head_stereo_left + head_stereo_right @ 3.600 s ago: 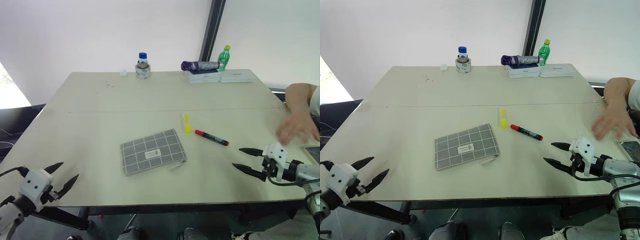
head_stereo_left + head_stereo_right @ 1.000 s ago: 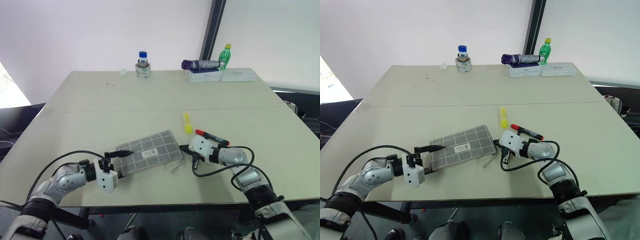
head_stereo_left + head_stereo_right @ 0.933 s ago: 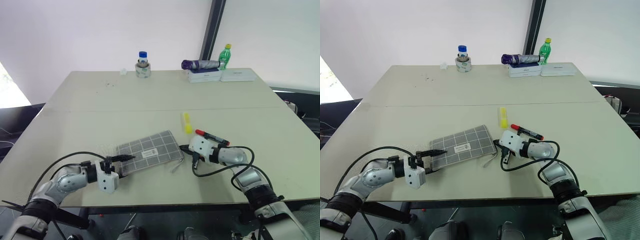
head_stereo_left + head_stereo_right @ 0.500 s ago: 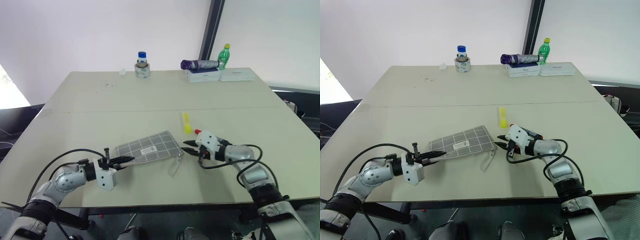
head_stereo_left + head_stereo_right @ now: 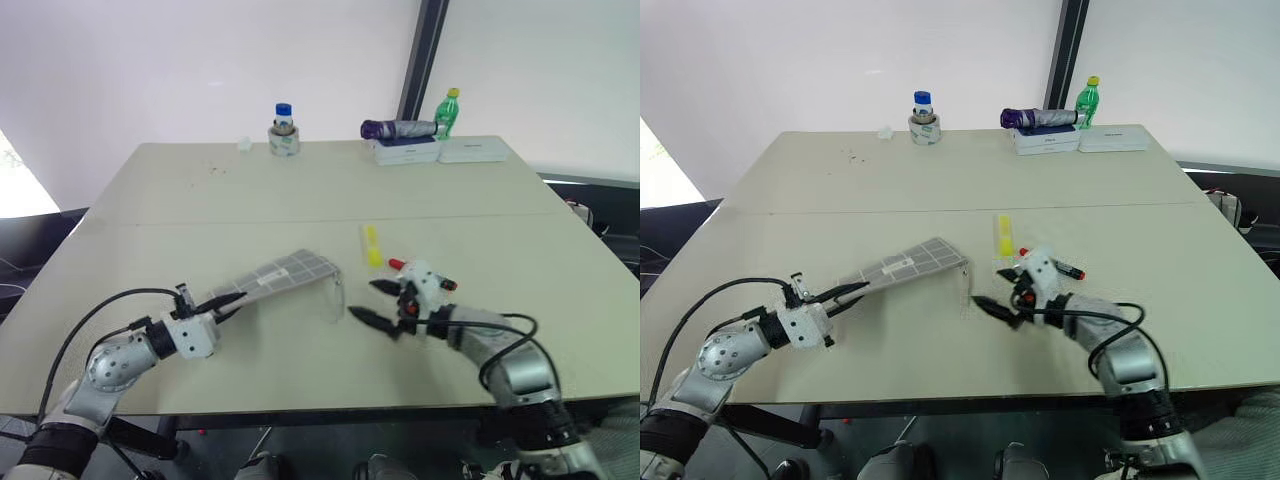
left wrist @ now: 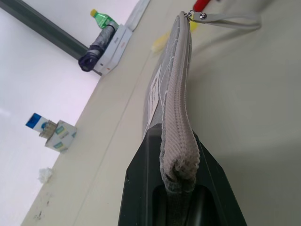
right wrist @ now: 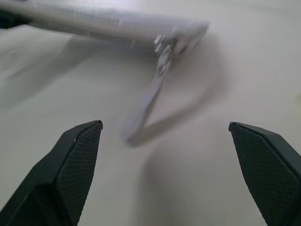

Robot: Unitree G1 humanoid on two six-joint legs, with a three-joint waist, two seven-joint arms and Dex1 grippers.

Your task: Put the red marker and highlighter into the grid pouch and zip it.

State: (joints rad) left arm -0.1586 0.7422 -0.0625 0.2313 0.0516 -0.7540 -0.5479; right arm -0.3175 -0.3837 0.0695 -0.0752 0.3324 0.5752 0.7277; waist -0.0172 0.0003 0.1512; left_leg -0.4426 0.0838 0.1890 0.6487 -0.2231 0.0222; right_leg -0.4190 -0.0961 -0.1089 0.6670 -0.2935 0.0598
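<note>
grid pouch [image 5: 285, 273] lifted by its edge in left jaws; right jaws spread.

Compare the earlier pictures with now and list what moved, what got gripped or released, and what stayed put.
The left gripper closed on the near end of the grey grid-lined fabric pouch and lifted it, so the pouch hangs tilted above the beige table. The right gripper, shut by the pouch's strap a second ago, opened wide and drew back. The stubby yellow highlighter and the red-capped black marker lie where they were.
</note>
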